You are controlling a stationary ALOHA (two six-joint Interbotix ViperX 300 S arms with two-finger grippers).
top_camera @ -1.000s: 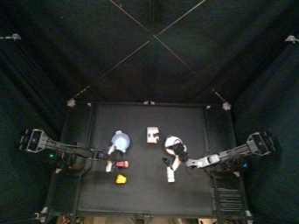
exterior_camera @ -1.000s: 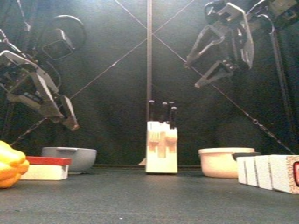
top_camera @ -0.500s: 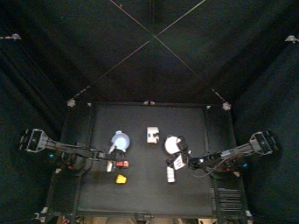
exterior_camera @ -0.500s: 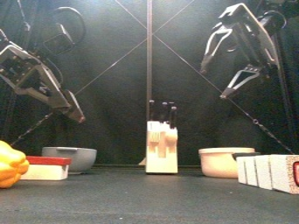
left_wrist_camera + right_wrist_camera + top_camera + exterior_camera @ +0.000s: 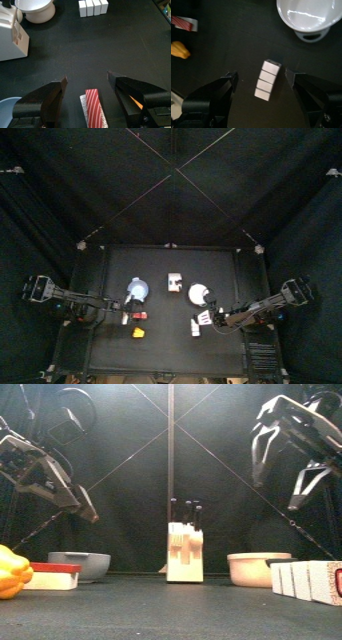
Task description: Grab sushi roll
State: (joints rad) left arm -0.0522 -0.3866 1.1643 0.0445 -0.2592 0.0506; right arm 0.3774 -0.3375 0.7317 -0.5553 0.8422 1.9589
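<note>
The sushi roll is a white bar cut into several pieces. It lies on the black table in the top view (image 5: 197, 323), at the front right in the front view (image 5: 310, 579), and below and between the jaws in the right wrist view (image 5: 268, 80). My right gripper (image 5: 219, 318) (image 5: 302, 482) hangs above it, open and empty. My left gripper (image 5: 118, 311) (image 5: 74, 506) is open and empty above a red-topped white piece (image 5: 93, 107). The roll also shows far off in the left wrist view (image 5: 92, 7).
A white bowl (image 5: 199, 293) (image 5: 308, 15) stands beside the roll. A white knife block (image 5: 175, 281) (image 5: 185, 552) is at mid-table. A blue-grey bowl (image 5: 136, 288), the red-topped piece (image 5: 54, 576) and a yellow pepper (image 5: 136, 332) (image 5: 11, 572) lie on the left.
My right arm has swung toward the right and front and now hangs over the sushi roll. My left arm has shifted only slightly.
</note>
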